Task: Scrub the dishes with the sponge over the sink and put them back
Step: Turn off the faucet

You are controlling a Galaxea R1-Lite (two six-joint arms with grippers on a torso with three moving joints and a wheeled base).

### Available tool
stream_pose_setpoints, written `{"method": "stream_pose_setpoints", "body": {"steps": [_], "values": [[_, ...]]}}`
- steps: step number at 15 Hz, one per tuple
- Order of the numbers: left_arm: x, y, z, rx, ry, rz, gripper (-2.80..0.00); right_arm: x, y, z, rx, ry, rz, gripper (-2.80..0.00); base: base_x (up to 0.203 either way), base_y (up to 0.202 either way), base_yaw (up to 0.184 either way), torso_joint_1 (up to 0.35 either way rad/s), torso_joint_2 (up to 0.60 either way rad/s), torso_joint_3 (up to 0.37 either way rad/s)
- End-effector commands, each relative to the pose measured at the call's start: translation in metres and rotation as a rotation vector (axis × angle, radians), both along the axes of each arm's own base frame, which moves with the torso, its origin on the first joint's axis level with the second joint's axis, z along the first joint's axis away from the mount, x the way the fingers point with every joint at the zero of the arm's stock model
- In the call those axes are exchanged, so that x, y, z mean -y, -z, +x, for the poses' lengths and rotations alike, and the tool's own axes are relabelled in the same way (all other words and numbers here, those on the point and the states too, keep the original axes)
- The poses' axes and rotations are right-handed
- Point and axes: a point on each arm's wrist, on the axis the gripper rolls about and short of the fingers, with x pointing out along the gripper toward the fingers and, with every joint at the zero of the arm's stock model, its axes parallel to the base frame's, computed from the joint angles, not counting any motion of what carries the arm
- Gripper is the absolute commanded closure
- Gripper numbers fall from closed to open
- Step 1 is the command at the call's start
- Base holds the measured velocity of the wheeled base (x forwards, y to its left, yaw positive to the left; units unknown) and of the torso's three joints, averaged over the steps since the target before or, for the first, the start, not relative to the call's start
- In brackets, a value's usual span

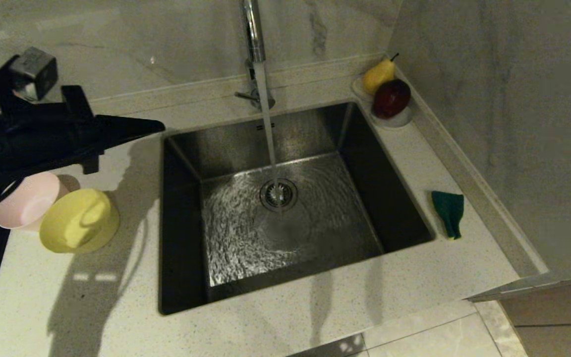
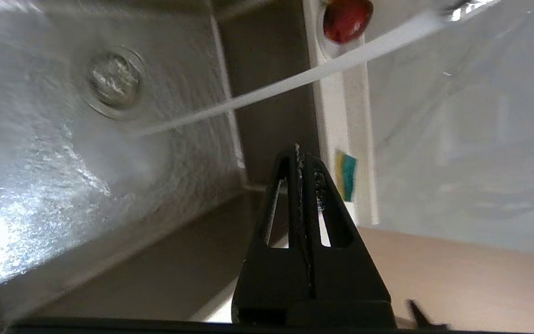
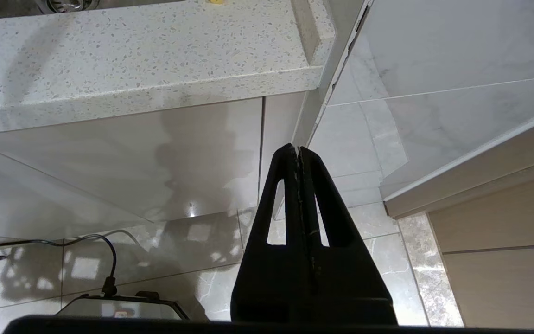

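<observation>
Sponge (image 1: 448, 213): on the counter (image 1: 275, 317) right of the sink (image 1: 186, 238), well apart from the left gripper (image 1: 159, 127), which hangs over the counter at the sink's far left corner. Green face up, yellow edge showing at its near end; long axis runs front to back, slightly bent. Left gripper: fingers pressed together, holding nothing, pointing toward the sink. Pink bowl (image 1: 25, 203) and yellow bowl (image 1: 80, 221): standing upright, touching, left of the sink, below the left arm. Right gripper (image 3: 298, 150): closed, empty, low beside the cabinet front.
</observation>
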Motion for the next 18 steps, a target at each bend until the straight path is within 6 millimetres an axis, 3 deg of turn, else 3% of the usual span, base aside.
{"method": "stream_pose_setpoints", "body": {"steps": [1,8,18], "values": [[0.012,0.026,0.034,-0.103,0.053,-0.021,0.00,0.000,0.000,0.000,-0.001,0.000,-0.001,0.00,0.000,0.000,0.000,0.000,0.00,0.000],[0.027,0.052,0.064,-0.118,0.110,-0.022,0.00,0.000,0.000,0.000,-0.001,-0.002,-0.001,0.00,0.000,0.000,0.000,0.000,0.00,0.000],[0.044,0.058,0.089,-0.118,0.148,-0.019,0.00,0.000,0.000,0.000,-0.001,0.000,-0.001,0.00,0.000,0.000,0.000,0.000,0.00,0.000]]}}
